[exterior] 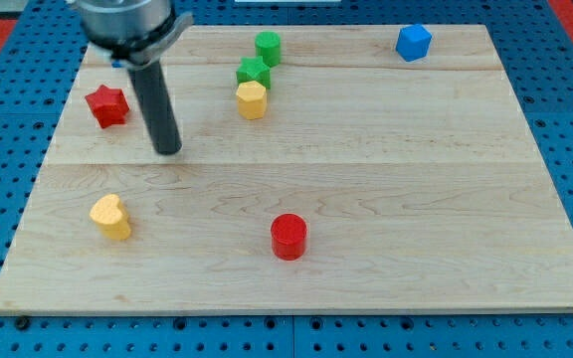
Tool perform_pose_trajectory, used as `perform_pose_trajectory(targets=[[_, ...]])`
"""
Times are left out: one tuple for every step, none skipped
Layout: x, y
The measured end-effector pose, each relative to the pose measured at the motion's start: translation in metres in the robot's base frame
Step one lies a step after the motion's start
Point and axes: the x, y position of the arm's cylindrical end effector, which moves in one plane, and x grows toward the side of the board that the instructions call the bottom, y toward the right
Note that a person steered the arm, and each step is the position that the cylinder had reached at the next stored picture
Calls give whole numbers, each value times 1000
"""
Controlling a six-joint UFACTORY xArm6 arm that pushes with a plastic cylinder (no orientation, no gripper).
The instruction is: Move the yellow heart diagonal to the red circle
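While my tip (169, 149) stands on the tabletop (386, 169) toward the left edge, it touches nothing — the tool is a bare rod, with nothing to clench or release, so it is simply free of any block. The yellow heart (111, 216) lies near the bottom-left corner, below my tip and a little toward the left edge, well apart from it. The red circle (288, 236) sits near the middle of the bottom edge, about level with the heart.

Trouble could start with the approach. Coming straight down at the heart would drive it toward the bottom edge, and it has little room there before it slips off. An off-centre push on its lobed shape would likely spin it and let it slide away sideways. Pushed too directly toward the right edge, it could strike the red circle and shift the very mark it is meant to sit diagonal to.

A red star (107, 105) lies just left of the rod's shaft — whether the shaft clears it I cannot quite tell — so a sweep toward the left edge might knock it.
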Motion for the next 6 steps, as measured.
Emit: perform_pose_trajectory(targets=[[27,-77],[45,-125],[89,-61],[62,-7],[60,10],[89,12]])
